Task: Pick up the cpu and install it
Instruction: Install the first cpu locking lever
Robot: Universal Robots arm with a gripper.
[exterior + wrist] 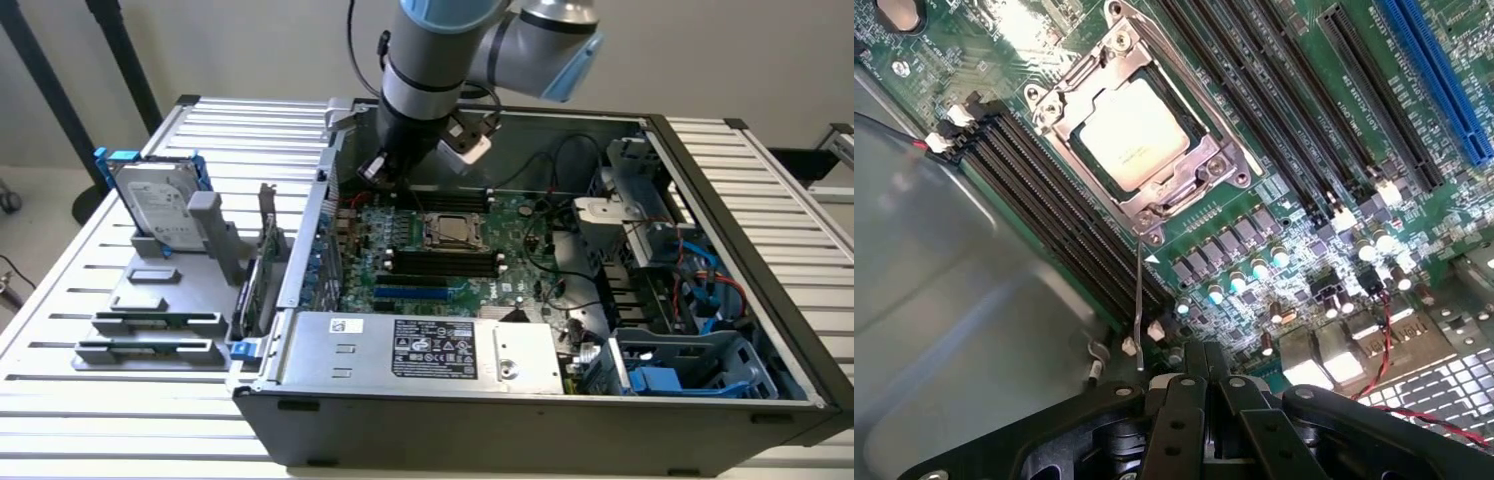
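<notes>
We see the arm (427, 80) reaching down into the open computer case (534, 430), which lies on its side on a slatted table (80, 270). The arm comes down over the far corner of the green board (514, 270), towards the exterior view's left.

The chip (447, 230) lies flat in its socket near the middle of the board. In the wrist view the chip (1132, 135) shows its pale, shiny top, with a metal frame (1069, 110) bolted around its edges. A thin wire lever (1139, 300) runs from the frame's corner towards the claw. Long black slots (1054, 210) lie on both sides of the socket, and a blue slot (1434, 70) lies farther off.

The claw (1205, 352) is clenched, its two black fingers pressed together with nothing between them. It hangs above the board's edge, beside a row of small round parts (1239, 282), near the chip but not touching it.

On the table at the exterior view's left, outside the case, a grey stand (200, 260) holds a silver drive (158, 205) in a blue bracket upright. Flat sticks (147, 325) lie in the stand's lower steps. A silver box (420, 350) with a dark label fills the near side of the case.
</notes>
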